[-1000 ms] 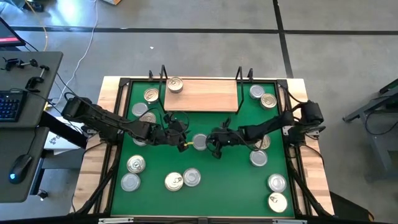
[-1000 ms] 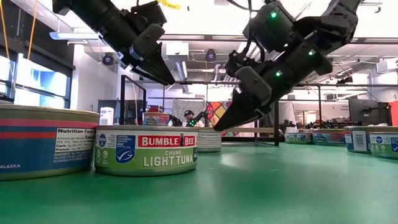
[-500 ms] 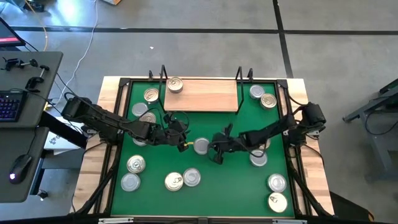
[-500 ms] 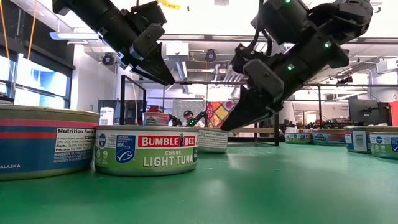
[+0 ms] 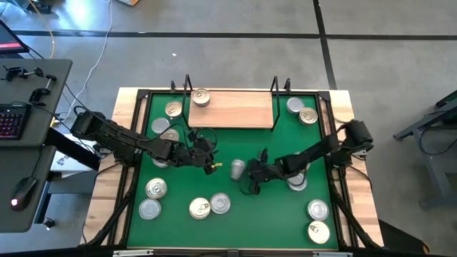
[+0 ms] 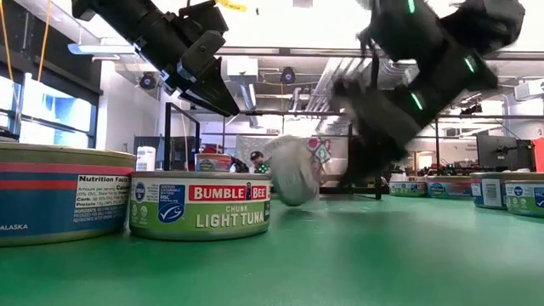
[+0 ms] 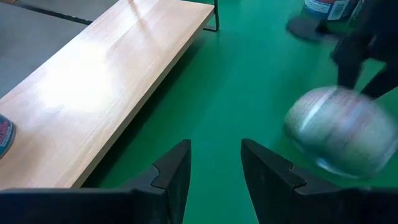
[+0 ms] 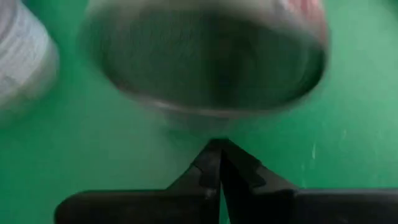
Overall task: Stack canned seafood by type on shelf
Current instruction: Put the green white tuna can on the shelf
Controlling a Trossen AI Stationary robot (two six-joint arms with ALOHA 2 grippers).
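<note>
A silver tin stands tipped up on its rim at the middle of the green mat, blurred in the low view and both wrist views. My right gripper is shut, low over the mat just right of that tin. My left gripper is open, raised just left of it, touching nothing. The wooden shelf lies along the far edge with one gold-lidded tin on its left end. My right gripper's shut fingertips slant down toward the tipped tin's lower rim from the table's right. Blur hides whether they touch it. The tin is tilted with one part of its rim on the mat.
Several tins lie flat on the mat: near left, near middle, right, far right and far left. A Bumble Bee tin sits close to the low camera. A black frame rims the mat.
My right gripper has moved toward the table's near edge and down, staying shut. The silver tin in the middle, flat on the mat before, has slid slightly right and tipped up onto its rim.
</note>
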